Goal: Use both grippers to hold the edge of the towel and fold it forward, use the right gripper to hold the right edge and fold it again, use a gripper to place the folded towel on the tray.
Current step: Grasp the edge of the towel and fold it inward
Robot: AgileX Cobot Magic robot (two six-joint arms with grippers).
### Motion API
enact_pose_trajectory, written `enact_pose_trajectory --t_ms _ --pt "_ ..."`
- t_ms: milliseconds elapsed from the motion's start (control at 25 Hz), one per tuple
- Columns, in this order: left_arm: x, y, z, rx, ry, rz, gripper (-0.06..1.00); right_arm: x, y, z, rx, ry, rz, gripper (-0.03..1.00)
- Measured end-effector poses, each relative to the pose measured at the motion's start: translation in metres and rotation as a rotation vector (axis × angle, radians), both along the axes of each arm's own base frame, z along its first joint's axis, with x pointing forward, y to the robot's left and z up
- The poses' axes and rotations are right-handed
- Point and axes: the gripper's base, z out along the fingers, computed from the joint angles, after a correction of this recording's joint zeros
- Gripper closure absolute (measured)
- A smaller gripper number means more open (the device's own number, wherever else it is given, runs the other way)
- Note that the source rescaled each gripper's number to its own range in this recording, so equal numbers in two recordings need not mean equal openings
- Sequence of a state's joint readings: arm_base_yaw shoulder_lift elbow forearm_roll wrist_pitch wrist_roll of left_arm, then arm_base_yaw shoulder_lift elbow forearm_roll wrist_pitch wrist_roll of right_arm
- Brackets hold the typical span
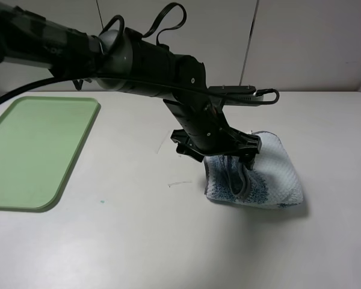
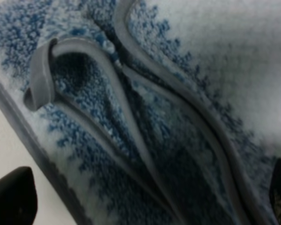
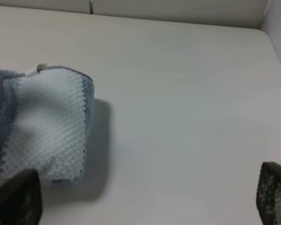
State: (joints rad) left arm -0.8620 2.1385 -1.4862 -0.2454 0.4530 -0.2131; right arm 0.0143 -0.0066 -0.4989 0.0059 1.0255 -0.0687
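towel (image 1: 271,174) folded, on table right of centre, left gripper (image 1: 240,164) straddling its near-left layered edge

Left fingers spread either side of stacked grey hems (image 2: 131,136), not clenched yet; right gripper (image 3: 140,201) released, holding nothing, raised well clear of the towel. tray (image 1: 24,192) lies well apart, far left: carry goes leftward.

The folded blue-and-white striped towel (image 1: 271,177), its grey hem (image 2: 131,136) bunched in loops, is seen right of centre on the surface, well apart from the empty light-green tray (image 1: 33,150) at the left.
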Motion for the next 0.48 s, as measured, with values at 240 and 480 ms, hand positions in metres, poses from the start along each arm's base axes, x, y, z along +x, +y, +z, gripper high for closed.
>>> enact_pose_trajectory --t_ms 240,480 --pt "0.002 -0.002 -0.016 0.014 0.009 0.006 -0.05 0.0 0.0 0.0 0.001 0.0 0.001 -0.03" --pt "0.001 -0.001 -0.02 0.031 0.034 0.01 -0.05 0.0 0.0 0.0 0.003 0.0 0.002 -0.03"
